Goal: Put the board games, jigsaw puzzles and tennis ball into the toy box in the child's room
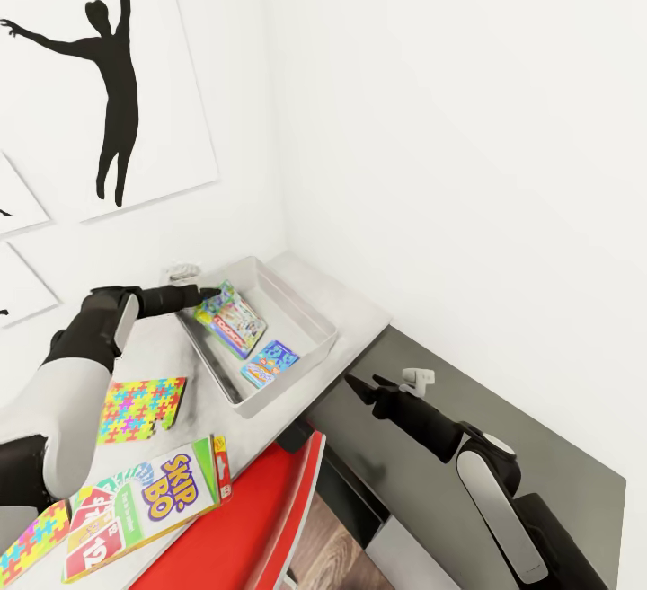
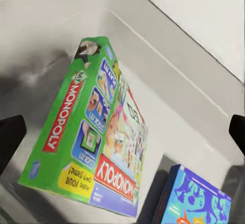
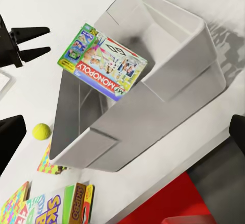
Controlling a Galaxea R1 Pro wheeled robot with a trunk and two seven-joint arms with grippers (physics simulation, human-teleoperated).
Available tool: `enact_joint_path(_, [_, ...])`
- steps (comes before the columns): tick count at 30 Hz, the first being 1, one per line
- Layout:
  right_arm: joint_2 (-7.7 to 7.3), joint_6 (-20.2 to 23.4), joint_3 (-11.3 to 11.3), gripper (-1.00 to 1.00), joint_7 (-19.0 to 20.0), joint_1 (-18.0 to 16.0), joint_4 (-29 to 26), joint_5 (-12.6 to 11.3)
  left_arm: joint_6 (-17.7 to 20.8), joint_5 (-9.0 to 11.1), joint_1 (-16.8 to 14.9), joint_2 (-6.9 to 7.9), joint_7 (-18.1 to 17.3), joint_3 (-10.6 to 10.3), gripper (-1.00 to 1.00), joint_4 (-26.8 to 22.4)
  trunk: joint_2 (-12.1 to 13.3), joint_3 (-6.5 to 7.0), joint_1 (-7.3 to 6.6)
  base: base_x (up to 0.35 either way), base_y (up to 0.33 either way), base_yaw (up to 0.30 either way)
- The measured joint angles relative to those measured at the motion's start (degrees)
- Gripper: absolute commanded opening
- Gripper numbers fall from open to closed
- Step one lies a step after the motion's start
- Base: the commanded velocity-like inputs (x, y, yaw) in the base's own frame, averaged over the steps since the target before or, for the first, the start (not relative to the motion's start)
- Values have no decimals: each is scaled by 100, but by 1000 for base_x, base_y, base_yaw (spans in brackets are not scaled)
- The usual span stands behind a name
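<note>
Dropping the Monopoly box (image 3: pixel 104 61) into the toy box (image 1: pixel 314 313) right now; it sits tilted against the wall nearest my left gripper (image 1: pixel 212 293), whose fingers look apart and off it. A blue board game (image 1: pixel 270 363) already lies inside the toy box. Still outside it on the table (image 1: pixel 359 298): Skip-Bo (image 1: pixel 148 505), two jigsaw puzzles (image 1: pixel 142 408), and the tennis ball (image 3: pixel 41 131). Next I'd back off and go for the ball, I reckon. My right gripper (image 1: pixel 370 385) hovers beside the toy box; can't tell its jaws. The second puzzle is cut off.
</note>
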Motion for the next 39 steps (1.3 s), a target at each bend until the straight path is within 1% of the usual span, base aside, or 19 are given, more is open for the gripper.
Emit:
enact_joint_path(6, [0, 0, 2, 100, -3, 0, 0, 0, 51, -1, 1, 33, 5, 35, 100, -270, 0, 0, 0, 0, 0, 0])
enact_joint_path(9, [0, 0, 1, 100, -3, 0, 3, 0, 352, 22, 3, 154, -45, 132, 100, -682, 0, 0, 0, 0, 0, 0])
enact_joint_path(12, [0, 0, 0, 100, -3, 0, 7, 0, 941, 55, 10, 207, -457, 315, 100, -1213, 0, 0, 0, 0, 0, 0])
enact_joint_path(15, [0, 0, 1, 100, 0, 0, 8, 0, 1252, 46, 12, 283, -1156, 515, 100, -1515, 0, 0, 0, 0, 0, 0])
enact_joint_path(17, [0, 0, 2, 100, 0, 0, 9, 0, 1583, 48, 14, 571, -1764, 616, 100, -1596, 0, 0, 0, 0, 0, 0])
enact_joint_path(18, [0, 0, 2, 100, 0, 0, 9, 0, 1645, 52, 16, 651, -1893, 629, 100, -1604, 0, 0, 0, 0, 0, 0])
enact_joint_path(19, [0, 0, 2, 100, 1, 0, 9, 0, 1758, 50, 19, 873, -2276, 666, 100, -1618, 0, 0, 0, 0, 0, 0])
enact_joint_path(21, [0, 0, 2, 100, 1, 0, 9, 0, 1841, 46, 38, 1185, -2845, 755, 100, -1606, 0, 0, 0, 0, 0, 0])
enact_joint_path(22, [0, 0, 2, 100, 1, 0, 9, 1, 1860, 38, 63, 1410, -3248, 860, 100, -1584, 0, 0, 0, 0, 0, 0])
enact_joint_path(23, [0, 0, 2, 100, 1, 0, 9, 0, 1868, 33, 98, 1594, -3510, 956, 100, -1561, -1, 0, 0, 0, 0, 0])
enact_joint_path(24, [0, 0, 2, 100, 2, 0, 9, 0, 1870, 32, 134, 1691, -3638, 1011, 100, -1544, 0, 0, 0, 0, 0, 0])
enact_joint_path(25, [0, 0, 2, 100, 2, 0, 9, 0, 1868, 23, 242, 1864, -3867, 1122, 100, -1492, 0, -1, 0, 0, 0, 0])
enact_joint_path(26, [0, 0, 2, 100, 2, 0, 9, 0, 1870, 26, 322, 1957, -3983, 1182, 100, -1452, 0, -1, 0, 0, 0, 0])
enact_joint_path(28, [0, -3, 2, 100, 1, 0, 2, 0, 1844, 30, 746, 2271, -4460, 1424, 100, -1226, 0, -1, 0, 0, 0, 0])
enact_joint_path(29, [0, -7, 2, 100, 2, 0, -2, 0, 1828, 29, 988, 2383, -4707, 1530, 100, -1125, 0, -1, 0, 0, 0, 0])
enact_joint_path(31, [0, -40, 2, 100, 3, 0, -5, 1, 1807, 15, 1368, 2483, -5054, 1649, 100, -1007, 0, -2, 0, 0, 0, 0])
enact_joint_path(35, [0, -167, 2, 100, 5, 0, -8, 3, 1788, 21, 2125, 2565, -5582, 1781, 100, -906, 0, -1, 0, 0, 0, 0])
enact_joint_path(36, [0, -189, 2, 100, 5, 0, -8, 4, 1784, 29, 2313, 2576, -5615, 1829, 100, -895, 0, -1, 0, 0, 0, 0])
enact_joint_path(39, [0, -216, 2, 100, 7, 0, -9, 4, 1764, 26, 2577, 2589, -5616, 1955, 100, -879, 0, 0, 0, 0, 0, 0])
